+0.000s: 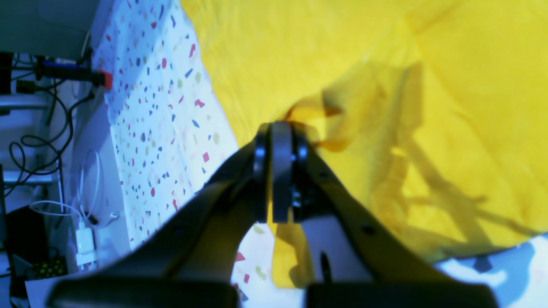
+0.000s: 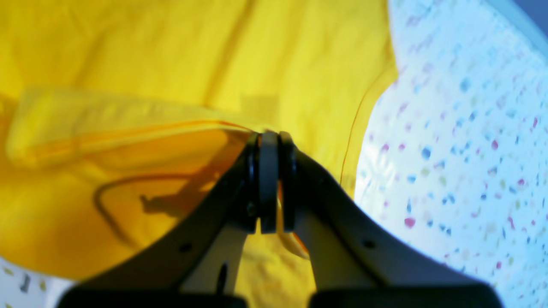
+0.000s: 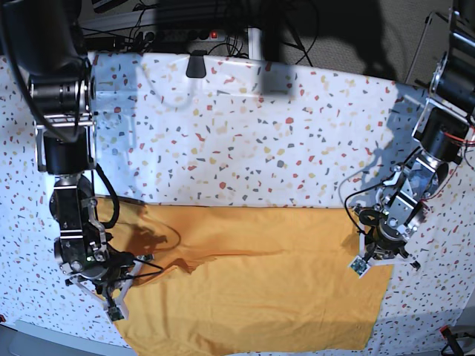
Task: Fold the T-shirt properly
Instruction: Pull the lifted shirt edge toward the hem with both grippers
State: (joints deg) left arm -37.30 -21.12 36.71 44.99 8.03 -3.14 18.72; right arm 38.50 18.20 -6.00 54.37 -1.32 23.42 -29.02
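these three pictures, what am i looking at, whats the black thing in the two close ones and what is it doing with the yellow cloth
This is a robot with two arms working at a table. The base view looks down from above; the two close-ups come from cameras mounted on each wrist, looking along the arm's own hand.

On the table lies a white speckled tablecloth, and on it a mustard-yellow T-shirt, spread out with part already folded over.

The black shape in each close-up is that hand, two fingers pressed together. The left hand is shut on a pinch of the shirt near its edge; it sits on the right of the overhead picture. The right hand is shut on a fold of the shirt too, on the overhead picture's left.
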